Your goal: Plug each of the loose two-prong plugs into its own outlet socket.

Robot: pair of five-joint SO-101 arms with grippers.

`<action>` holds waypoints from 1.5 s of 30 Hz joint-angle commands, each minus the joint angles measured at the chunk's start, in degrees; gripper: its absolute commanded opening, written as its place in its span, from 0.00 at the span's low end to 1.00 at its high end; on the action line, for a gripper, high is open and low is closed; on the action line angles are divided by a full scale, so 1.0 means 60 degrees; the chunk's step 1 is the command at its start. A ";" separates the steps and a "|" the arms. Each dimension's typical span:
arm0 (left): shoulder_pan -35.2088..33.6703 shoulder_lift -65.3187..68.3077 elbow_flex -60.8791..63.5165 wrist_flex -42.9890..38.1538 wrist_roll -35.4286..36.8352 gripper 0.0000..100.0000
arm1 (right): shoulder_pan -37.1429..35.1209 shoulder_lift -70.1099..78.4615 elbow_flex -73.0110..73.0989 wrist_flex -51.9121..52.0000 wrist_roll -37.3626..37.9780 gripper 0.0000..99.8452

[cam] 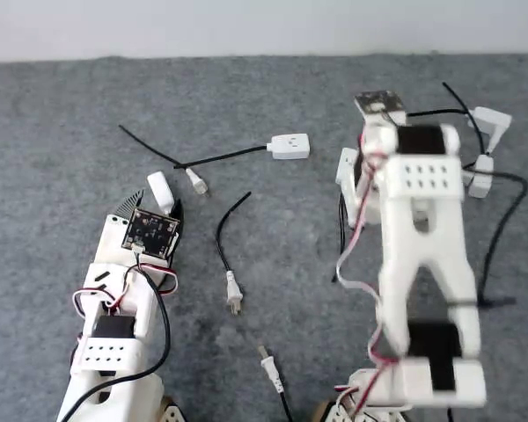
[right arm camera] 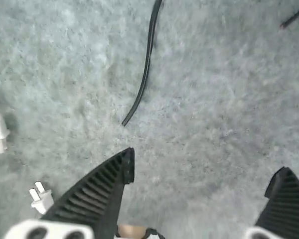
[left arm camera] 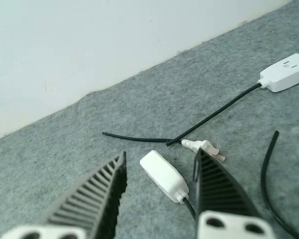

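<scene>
We worked on a grey, felt-like table (cam: 70, 105) that ran back to a plain white wall (cam: 246, 26). The left gripper (left arm camera: 159, 158) was partly open, its two black ribbed fingers (left arm camera: 102, 191) standing apart on either side of a white socket (left arm camera: 163, 175) that lay flat on the table. The socket sat nearer one finger than the other, and we could not tell whether either finger touched it; nothing was clamped. Just beyond the fingertips lay a white plug (left arm camera: 203, 147), its prongs pointing away from the socket, and further off a second socket (left arm camera: 288, 71) rested at the end of a black cord (left arm camera: 214, 114). The right gripper (right arm camera: 207, 164) was wide open and held nothing, with only bare table between its fingers (right arm camera: 102, 191) and a loose black wire (right arm camera: 144, 74) lying beyond them. From above we saw a second plug (cam: 233, 297) and a third plug (cam: 270, 369) lying between the two arms, well apart from both sockets.
</scene>
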 commanded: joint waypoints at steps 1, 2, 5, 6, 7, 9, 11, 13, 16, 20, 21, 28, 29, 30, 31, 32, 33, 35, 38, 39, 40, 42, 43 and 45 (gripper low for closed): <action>-0.0015 0.0015 -0.0125 -0.0293 -0.0088 0.22 | -0.0081 -0.2645 0.3648 -0.2059 -0.0073 0.39; -0.0015 0.0015 -0.0125 -0.0293 -0.0088 0.22 | -0.0081 -0.3143 0.4513 -0.2601 -0.0059 0.39; -0.0015 0.0015 -0.0125 -0.0278 -0.0088 0.22 | -0.0095 -0.4549 0.6696 -0.3963 0.0205 0.39; -0.0015 0.0015 -0.0125 -0.0264 -0.0088 0.22 | -0.0125 -0.4916 0.7165 -0.4242 0.0366 0.39; -0.0015 0.0015 -0.0125 -0.0264 -0.0088 0.22 | -0.0139 -0.5267 0.7560 -0.4491 0.0440 0.39; 0.0000 0.0015 -0.0125 -0.0264 -0.0088 0.22 | -0.0095 -0.5868 0.8103 -0.4872 0.0513 0.39; 0.0015 0.0015 -0.0125 -0.0249 -0.0088 0.22 | -0.0081 -0.6220 0.8410 -0.5121 0.0527 0.39; 0.0029 0.0015 -0.0125 -0.0249 -0.0073 0.22 | -0.0110 -0.6278 0.8601 -0.5326 0.0454 0.39; 0.0029 0.0029 -0.0125 -0.0234 -0.0059 0.22 | -0.0154 -0.6088 0.9114 -0.6205 0.0440 0.39; -0.0029 0.0029 -0.0125 -0.0234 -0.0044 0.22 | -0.0081 -0.5722 1.0212 -0.8051 0.0440 0.39; -0.0059 0.0015 -0.0139 -0.0234 -0.0059 0.22 | -0.0095 -0.5692 1.0505 -0.8476 0.0440 0.39; -0.1568 0.0015 -0.1165 0.1275 0.0176 0.22 | 0.0212 -0.5751 1.0842 -0.9106 0.0440 0.39; -0.1700 0.0015 -0.1429 0.1714 0.0425 0.22 | 0.0212 -0.5736 1.0872 -0.9092 0.0440 0.39; -0.1788 0.0015 -0.1751 0.2139 0.0645 0.22 | 0.0212 -0.5736 1.0974 -0.9092 0.0440 0.39; -0.1817 0.0015 -0.2059 0.2549 0.0806 0.22 | 0.0212 -0.5736 1.1077 -0.9092 0.0440 0.39; -0.1817 0.0015 -0.2381 0.3004 0.0879 0.22 | 0.0212 -0.5736 1.1150 -0.9092 0.0440 0.39; -0.1817 0.0015 -0.2718 0.3502 0.0923 0.22 | 0.0212 -0.5751 1.1179 -0.9092 0.0440 0.39; -0.1802 0.0015 -0.3407 0.4469 0.0952 0.22 | 0.0212 -0.5751 1.1194 -0.9092 0.0440 0.39; -0.1802 0.0015 -0.4286 0.5714 0.1333 0.22 | 0.0212 -0.5751 1.1194 -0.9092 0.0440 0.39; -0.1802 0.0015 -0.4491 0.6081 0.1421 0.22 | 0.0227 -0.5751 1.1194 -0.9092 0.0440 0.39; -0.1802 0.0015 -0.4637 0.6418 0.1480 0.22 | 0.0242 -0.5751 1.1194 -0.9092 0.0440 0.39; -0.1788 0.0015 -0.4711 0.6916 0.1553 0.22 | 0.0271 -0.5751 1.1194 -0.9092 0.0440 0.39; -0.1773 0.0015 -0.4681 0.7048 0.1612 0.22 | 0.0271 -0.5751 1.1194 -0.9092 0.0440 0.39; -0.1685 0.0015 -0.4520 0.7121 0.1626 0.22 | 0.0271 -0.5751 1.1194 -0.9092 0.0440 0.39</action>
